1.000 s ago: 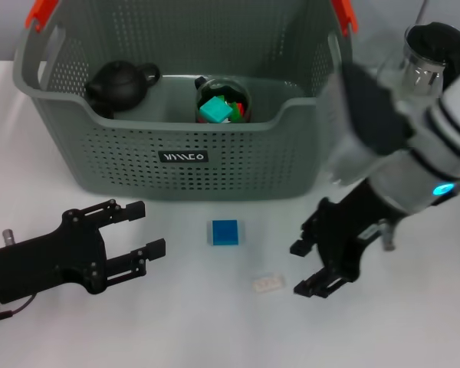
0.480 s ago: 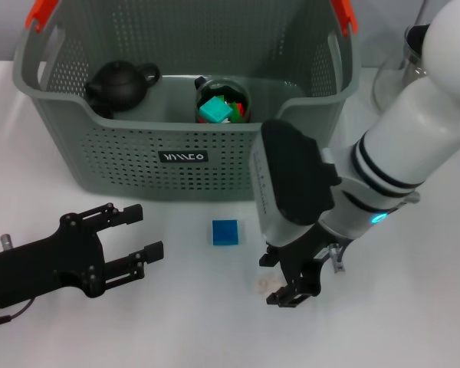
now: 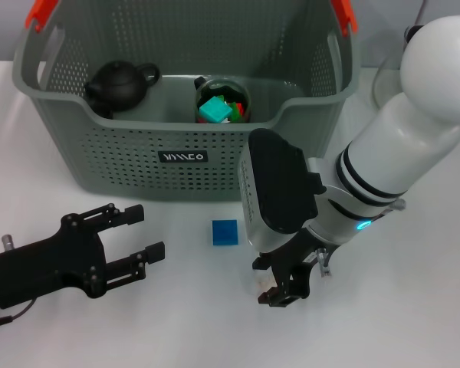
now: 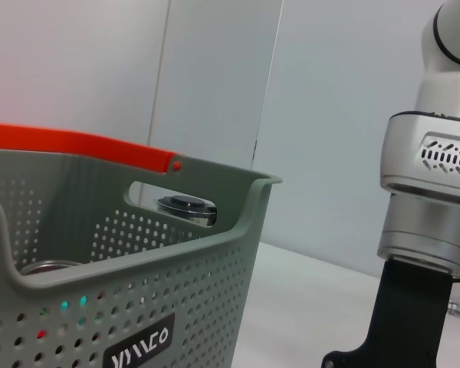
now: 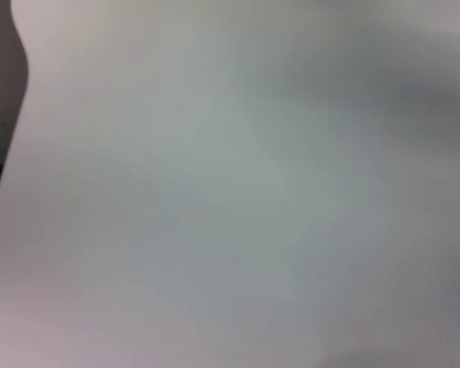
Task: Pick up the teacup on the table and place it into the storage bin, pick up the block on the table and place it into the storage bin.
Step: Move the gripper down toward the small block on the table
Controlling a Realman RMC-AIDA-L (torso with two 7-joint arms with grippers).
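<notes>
Right gripper [image 3: 282, 290], black and two-fingered, low over the white table [image 3: 414, 322] at the near edge of the scene, fingers pointed down and slightly parted around a small pale translucent block [image 3: 264, 284]. Whether the pads already touch this block cannot be told; nothing is lifted. Just beyond the gripper and toward the robot's left lies a small blue cube [image 3: 225, 231], apart from the fingers and resting flat on the table. Left gripper [image 3: 138, 232], black with fingers spread wide and empty, hovers well to the left of the working gripper, idle.

Farther back stands the large grey-green perforated plastic storage bin [image 3: 184, 158] with orange handle ends and a black label. Inside it sit a dark round teapot-shaped vessel [image 3: 121, 83] and a dark cup [image 3: 223, 103] holding coloured pieces, so the teacup part of the task appears done. Behind the right arm, a clear glass vessel [image 3: 383, 80] is partly hidden.

Step in hand, as judged: grasping a block. To do it well, the fingers should be centred on the pale piece, lowered until the tips nearly meet the table, then closed squarely on opposite faces; the piece is small and low and could slide or tip out. The lift must clear the bin's front wall before release inside.
</notes>
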